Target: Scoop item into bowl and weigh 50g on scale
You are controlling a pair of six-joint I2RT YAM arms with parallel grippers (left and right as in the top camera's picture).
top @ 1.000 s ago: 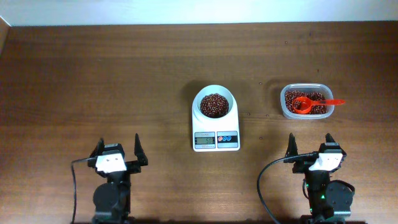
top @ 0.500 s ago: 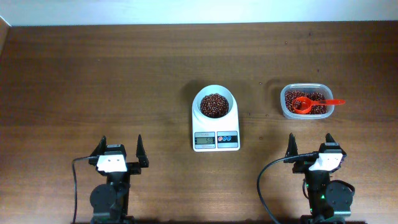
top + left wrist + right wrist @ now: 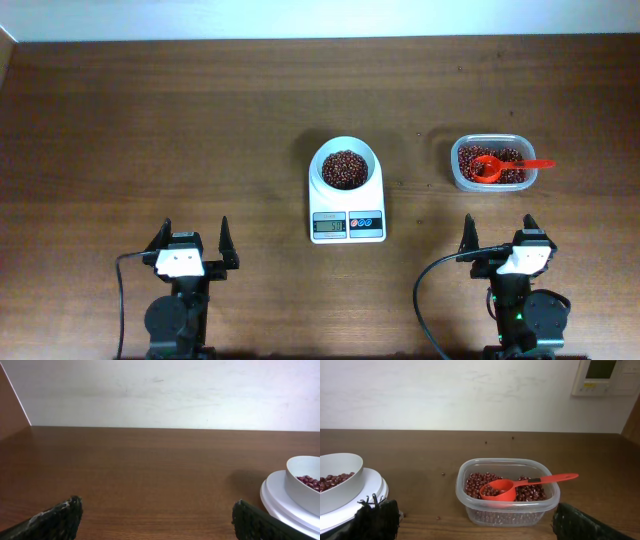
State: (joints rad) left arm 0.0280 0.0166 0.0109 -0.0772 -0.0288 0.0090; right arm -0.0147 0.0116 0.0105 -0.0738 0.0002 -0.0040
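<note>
The white bowl point(image 3: 345, 168) holds a heap of dark reddish-brown beans point(image 3: 344, 168) and sits on the white scale point(image 3: 347, 226) at the table's middle; its display is lit. The bowl also shows in the left wrist view point(image 3: 305, 484) and the right wrist view point(image 3: 337, 482). My left gripper point(image 3: 191, 243) is open and empty near the front edge, left of the scale. My right gripper point(image 3: 499, 232) is open and empty near the front edge, in front of the tub. In the wrist views both grippers point(image 3: 155, 517) point(image 3: 472, 520) stand wide apart with nothing between them.
A clear plastic tub point(image 3: 491, 163) of beans stands right of the scale, with a red scoop point(image 3: 497, 166) lying in it, handle pointing right. In the right wrist view the tub point(image 3: 507, 491) is just ahead. A few stray beans point(image 3: 443, 474) lie on the wood.
The left arm has barely moved. Nothing else has moved.
</note>
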